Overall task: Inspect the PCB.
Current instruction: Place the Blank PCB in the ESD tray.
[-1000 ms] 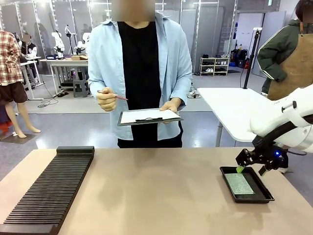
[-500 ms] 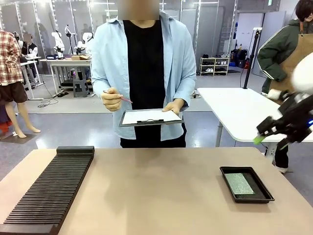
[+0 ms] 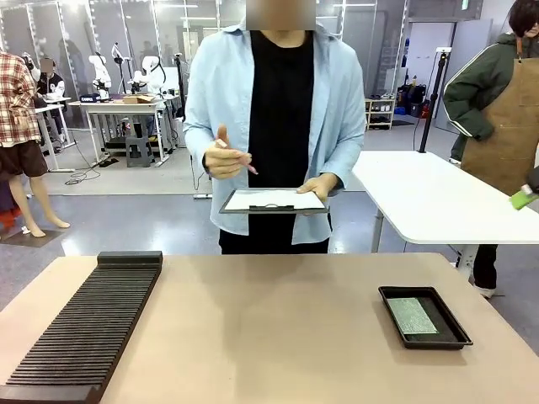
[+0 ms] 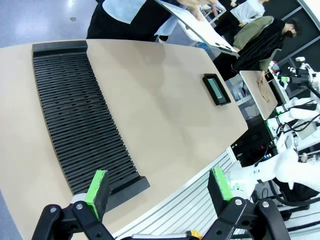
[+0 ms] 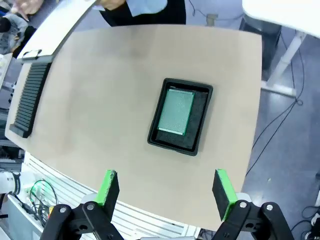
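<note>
The PCB [image 5: 176, 112] lies flat inside the black tray [image 5: 202, 127] near the desk's [image 3: 269, 328] right edge. The right gripper [image 5: 166, 192] hangs high above it, jaws wide and holding nothing. The left gripper [image 4: 159, 186], jaws also wide, hovers over the slotted black rack [image 4: 75, 120]. Across the desk, a person holds a clipboard [image 3: 274, 200] and pen [image 3: 242, 160].

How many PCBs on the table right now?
1. The PCB lies flat in the black tray near the table's right edge. The slotted black rack on the left looks empty, though a board set deep in a slot could be hidden.
</note>
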### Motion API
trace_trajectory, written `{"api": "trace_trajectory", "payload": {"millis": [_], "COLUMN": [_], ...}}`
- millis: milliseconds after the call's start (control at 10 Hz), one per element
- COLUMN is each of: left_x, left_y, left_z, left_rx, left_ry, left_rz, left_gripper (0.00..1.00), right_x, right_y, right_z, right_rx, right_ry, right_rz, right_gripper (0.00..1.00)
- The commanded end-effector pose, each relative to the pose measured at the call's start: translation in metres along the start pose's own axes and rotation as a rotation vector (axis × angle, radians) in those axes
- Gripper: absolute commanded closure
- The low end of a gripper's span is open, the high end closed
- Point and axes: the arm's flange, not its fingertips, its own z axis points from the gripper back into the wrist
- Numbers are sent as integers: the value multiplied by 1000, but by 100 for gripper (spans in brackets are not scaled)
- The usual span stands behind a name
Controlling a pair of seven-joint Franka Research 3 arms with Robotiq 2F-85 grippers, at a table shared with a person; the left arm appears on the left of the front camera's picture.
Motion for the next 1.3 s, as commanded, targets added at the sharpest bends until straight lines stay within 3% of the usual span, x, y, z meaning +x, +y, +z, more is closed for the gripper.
{"api": "trace_trajectory", "payload": {"millis": [0, 100, 300, 1200], "left_x": [3, 3, 3, 3], "left_y": [-1, -1, -1, -1], "left_z": [3, 3, 3, 3], "left_rx": [22, 22, 22, 22], "left_ry": [15, 15, 15, 15], "left_rz": [12, 12, 12, 12], "left_gripper": [0, 0, 0, 0], "right_x": [-18, -26, -36, -30], "right_y": [-5, -6, -3, -4], "right_z": [16, 22, 21, 33], "right_rx": [27, 39, 60, 31], "right_ry": [-56, -109, -126, -100], "right_rz": [41, 48, 60, 41], "right_gripper": [5, 5, 5, 5]}}
